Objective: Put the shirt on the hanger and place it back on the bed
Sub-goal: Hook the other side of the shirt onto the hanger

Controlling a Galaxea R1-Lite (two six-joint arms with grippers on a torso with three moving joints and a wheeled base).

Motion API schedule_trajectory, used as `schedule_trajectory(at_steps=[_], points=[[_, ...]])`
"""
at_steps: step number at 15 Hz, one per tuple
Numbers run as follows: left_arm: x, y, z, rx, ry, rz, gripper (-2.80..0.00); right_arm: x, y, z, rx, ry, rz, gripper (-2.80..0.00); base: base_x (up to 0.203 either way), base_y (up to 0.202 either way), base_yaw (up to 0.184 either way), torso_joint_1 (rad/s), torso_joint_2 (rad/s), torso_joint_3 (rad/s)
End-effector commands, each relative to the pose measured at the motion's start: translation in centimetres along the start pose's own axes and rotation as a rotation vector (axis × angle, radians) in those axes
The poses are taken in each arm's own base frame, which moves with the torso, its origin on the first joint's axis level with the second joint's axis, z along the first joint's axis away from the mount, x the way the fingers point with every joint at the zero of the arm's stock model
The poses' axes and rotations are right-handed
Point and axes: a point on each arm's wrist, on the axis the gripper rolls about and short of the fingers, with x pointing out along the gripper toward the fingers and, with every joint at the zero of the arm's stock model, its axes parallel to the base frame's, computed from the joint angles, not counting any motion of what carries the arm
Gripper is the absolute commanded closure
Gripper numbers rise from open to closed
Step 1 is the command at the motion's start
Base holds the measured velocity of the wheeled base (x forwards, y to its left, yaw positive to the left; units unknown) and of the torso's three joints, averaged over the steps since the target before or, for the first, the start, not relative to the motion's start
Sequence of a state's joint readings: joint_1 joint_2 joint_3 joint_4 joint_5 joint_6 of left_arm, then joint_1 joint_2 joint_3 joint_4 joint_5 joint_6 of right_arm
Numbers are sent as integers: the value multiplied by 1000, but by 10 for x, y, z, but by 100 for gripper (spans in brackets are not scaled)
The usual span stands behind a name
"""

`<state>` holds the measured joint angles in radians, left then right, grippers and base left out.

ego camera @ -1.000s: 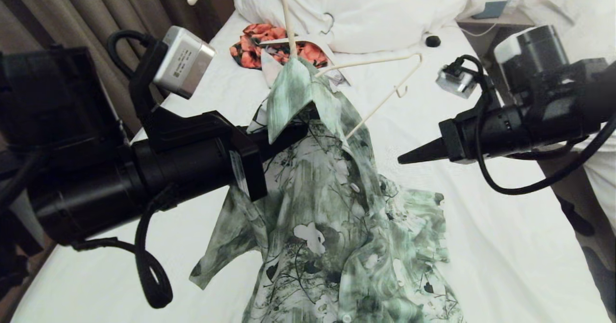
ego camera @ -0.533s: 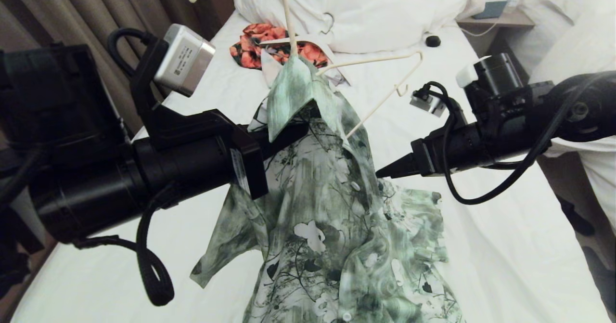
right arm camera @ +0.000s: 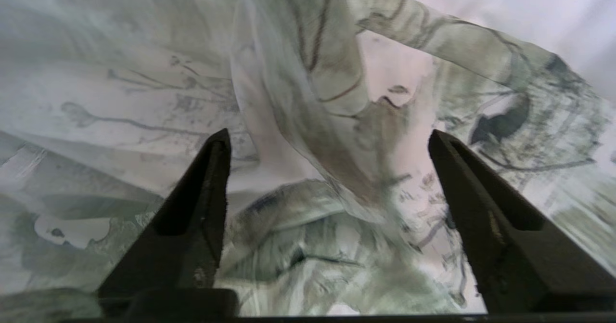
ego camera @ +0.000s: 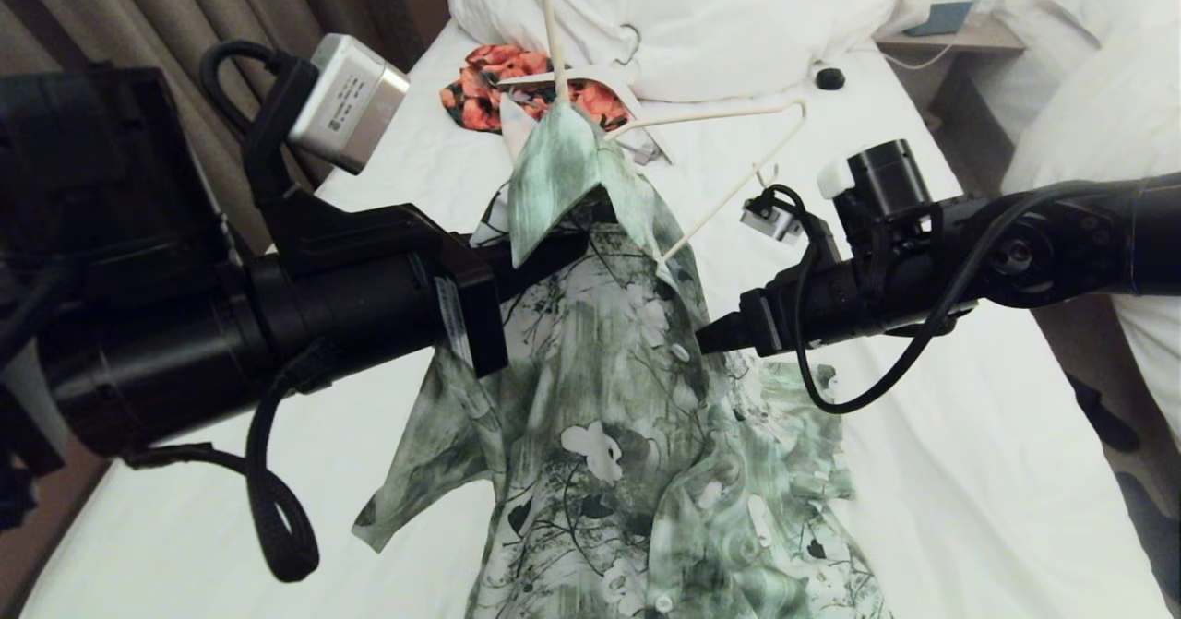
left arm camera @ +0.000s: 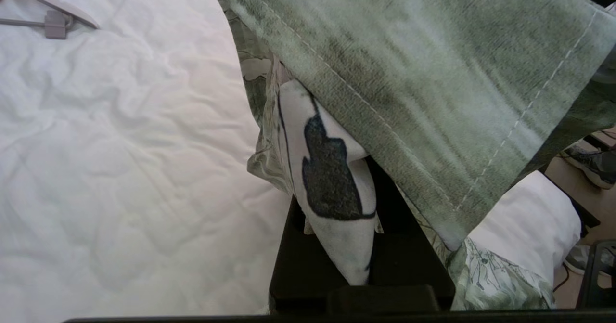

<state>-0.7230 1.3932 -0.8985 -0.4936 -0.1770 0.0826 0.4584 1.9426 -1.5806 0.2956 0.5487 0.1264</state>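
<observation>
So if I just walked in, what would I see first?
Probably the green flowery shirt, held up by its collar in the left gripper over the white bed, with a cream hanger poking out by the neck. The right gripper is wide open at the shirt's front. An orange flowery garment lies near the pillows.

Both arms are matte black tubes ending in blocky black wrist housings. The left arm (ego camera: 277,324) carries a silver box camera (ego camera: 346,102) on a black bracket, a white label strip on its wrist block, and a thick black cable looping beneath. The right arm (ego camera: 969,268) bears a smaller silver camera (ego camera: 770,222), a black cylinder with a white tab (ego camera: 876,181), thin looping cables, and tapered black fingers (right arm camera: 192,217).
</observation>
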Motion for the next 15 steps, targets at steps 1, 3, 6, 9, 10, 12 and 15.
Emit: schedule_trajectory(at_steps=[1, 3, 6, 9, 10, 12, 15], points=[[-1, 0, 2, 2, -9, 1, 0, 5, -1, -1, 2, 8, 7, -280, 0, 0, 0, 0, 0, 0], [-2, 0, 4, 2, -12, 0, 0, 6, -1, 1, -8, -7, 10, 0, 0, 0, 0, 0, 0, 0], [-1, 0, 2, 1, -6, -2, 0, 5, 3, 2, 21, -16, 16, 0, 0, 0, 0, 0, 0, 0], [0, 0, 0, -2, 2, 1, 0, 4, 3, 2, 63, -20, 16, 0, 0, 0, 0, 0, 0, 0], [0, 1, 0, -2, 2, 2, 0, 4, 3, 3, 94, -31, 18, 0, 0, 0, 0, 0, 0, 0], [0, 1, 0, -2, 4, 2, 0, 7, 1, 7, 112, -86, 28, 0, 0, 0, 0, 0, 0, 0], [1, 3, -7, -6, 30, 17, 0, 0, -6, 14, 161, -155, -34, 0, 0, 0, 0, 0, 0, 0]])
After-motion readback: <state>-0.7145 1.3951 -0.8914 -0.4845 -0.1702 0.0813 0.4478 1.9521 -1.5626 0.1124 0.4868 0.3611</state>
